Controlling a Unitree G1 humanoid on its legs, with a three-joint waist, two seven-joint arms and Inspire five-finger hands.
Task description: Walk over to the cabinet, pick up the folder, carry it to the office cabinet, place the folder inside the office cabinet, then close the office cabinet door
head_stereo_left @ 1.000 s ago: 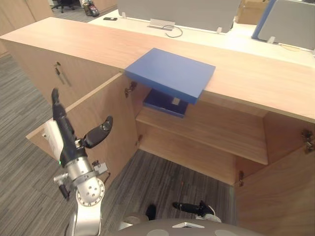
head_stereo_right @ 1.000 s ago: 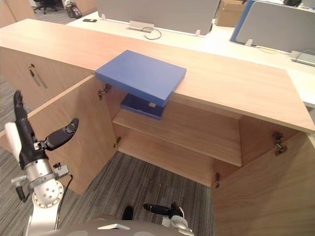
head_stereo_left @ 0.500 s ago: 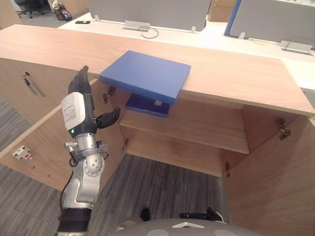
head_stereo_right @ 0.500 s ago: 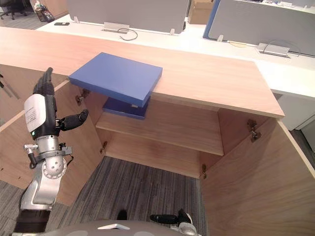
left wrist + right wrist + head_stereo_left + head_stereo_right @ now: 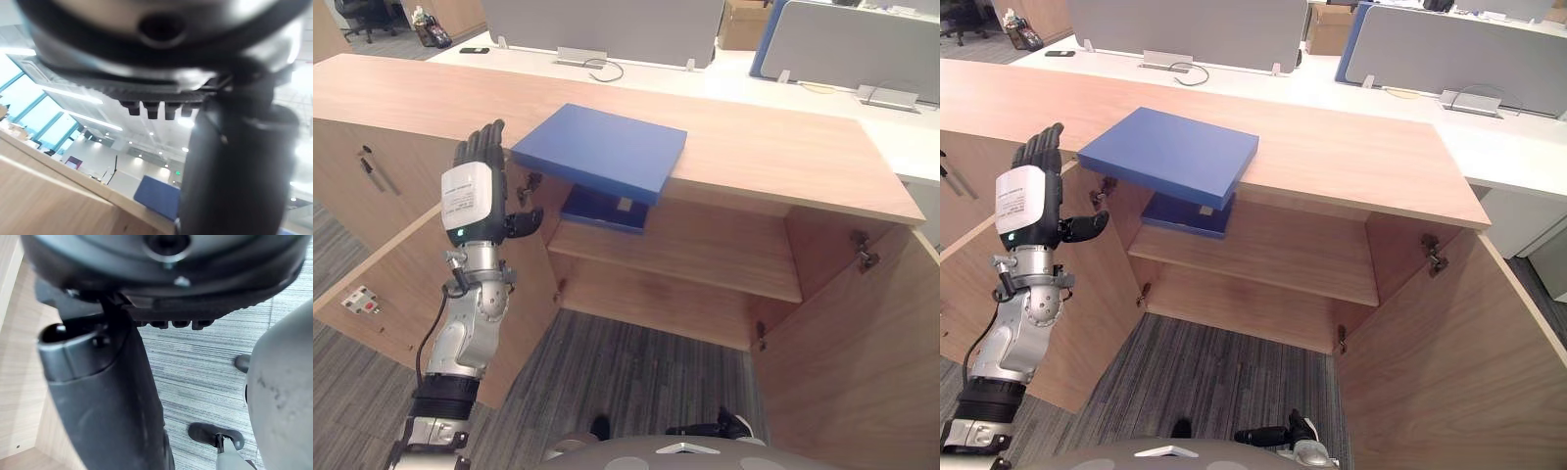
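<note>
Two doors of the cabinet (image 5: 783, 157) stand wide open on my feed, the left door (image 5: 401, 264) and the right door (image 5: 842, 362). Inside, on the shelf (image 5: 705, 259), one dark blue flat item (image 5: 602, 208) lies at the left end. The space under the shelf holds nothing I can see.

The blue folder (image 5: 599, 149) lies flat on the cabinet top, with its near corner hanging over the front edge directly above that dark item.

The left hand (image 5: 1043, 211) is raised in front of the left door, left of the folder and apart from it. Its fingers are straight, its thumb sticks out toward the cabinet, and it holds nothing. A white label (image 5: 465, 199) covers its back, and a small metal lock fitting sits on the door's inner face. I cannot read the print on the label.

The right hand (image 5: 107, 396) hangs low over the grey carpet (image 5: 636, 362), and I cannot tell its grip.

Compared with half a second ago, the left hand has turned its back more squarely toward me. The folder has not moved.
</note>
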